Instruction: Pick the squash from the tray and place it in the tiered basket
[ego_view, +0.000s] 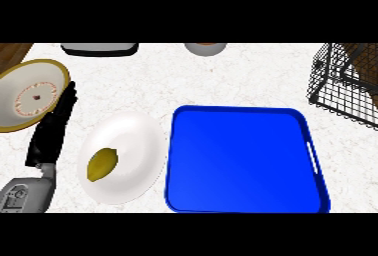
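Only one cam, up at head height, staring steeply down at the counter (244, 75), blue tray (244, 160) close, roughly centre-right.

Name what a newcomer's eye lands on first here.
The bright blue tray dominates the middle and right of the view, with nothing on it. Left of it a white plate carries a small yellow-green fruit or vegetable. A black wire basket stands at the far right, and the left hand rests open at the left edge.
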